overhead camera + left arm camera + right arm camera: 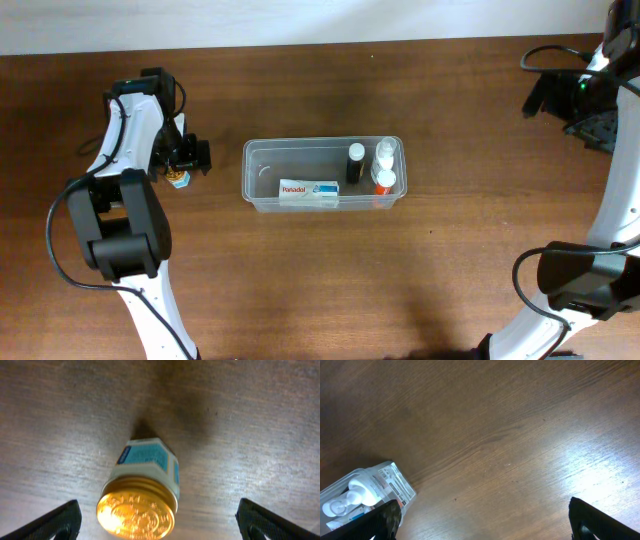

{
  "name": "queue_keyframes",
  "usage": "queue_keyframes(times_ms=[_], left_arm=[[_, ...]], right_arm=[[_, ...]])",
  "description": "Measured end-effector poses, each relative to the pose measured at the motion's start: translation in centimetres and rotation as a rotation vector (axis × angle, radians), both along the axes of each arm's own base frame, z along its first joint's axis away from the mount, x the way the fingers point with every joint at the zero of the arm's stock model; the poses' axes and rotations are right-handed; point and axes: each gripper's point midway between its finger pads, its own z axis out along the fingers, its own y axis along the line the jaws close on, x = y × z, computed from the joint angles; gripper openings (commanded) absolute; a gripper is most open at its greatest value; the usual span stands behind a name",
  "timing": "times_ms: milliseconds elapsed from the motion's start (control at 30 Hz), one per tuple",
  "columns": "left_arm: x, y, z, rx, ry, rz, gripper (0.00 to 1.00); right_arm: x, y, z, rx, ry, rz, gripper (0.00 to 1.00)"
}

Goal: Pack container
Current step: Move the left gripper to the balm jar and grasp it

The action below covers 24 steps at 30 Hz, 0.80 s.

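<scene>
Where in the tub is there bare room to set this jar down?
The clear plastic tub is bare at its end nearest the gold-lidded jar, from that end wall to the white Panadol box, and behind the box. Its far end is crowded with small bottles.

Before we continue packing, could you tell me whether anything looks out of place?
Only the gold-lidded jar: it sits on the table left of the tub, outside it, while the box and bottles are inside. The open left pincer is above it.

Robot lab: cabled left arm point(130, 230), right arm point(612, 225) flank wooden table point(320, 280); pale wall point(300, 18).
</scene>
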Motion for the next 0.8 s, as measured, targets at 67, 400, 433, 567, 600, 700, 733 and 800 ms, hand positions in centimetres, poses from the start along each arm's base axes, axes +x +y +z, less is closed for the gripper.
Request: queue_keyframes(times_ms=[67,400,433,567,600,700,733,800], left_arm=[[0.1,0.0,-0.2,0.0,-0.006,0.0,0.99],[0.7,0.0,-0.5,-0.001,-0.03,0.0,0.99],[0.7,0.0,-0.6,-0.001,-0.03,0.0,1.0],[0.8,0.0,-1.2,-0.004,-0.026,0.0,0.99],[0.8,0.0,-1.4,-0.004,-0.023,0.0,0.99],[0.6,-0.1,-2.6,-0.006,0.003,0.0,0.91],[0.6,-0.1,-2.9,-0.007,0.009,0.0,0.71],[0.6,-0.2,-3.1,-0.016,0.008,-0.002,0.57]], right_arm=[[0.0,0.0,0.0,0.0,0.0,-0.001,0.98],[0.0,0.0,0.0,0.0,0.0,-0.001,0.98],[0.0,0.0,0.0,0.0,0.0,-0.001,0.98],[0.0,0.0,0.0,0.0,0.0,0.0,0.98],[0.0,0.0,0.0,0.0,0.0,-0.001,0.98],[0.0,0.0,0.0,0.0,0.0,-0.001,0.98],[0.0,0.0,0.0,0.0,0.0,-0.001,0.98],[0.0,0.0,0.0,0.0,0.0,0.0,0.98]])
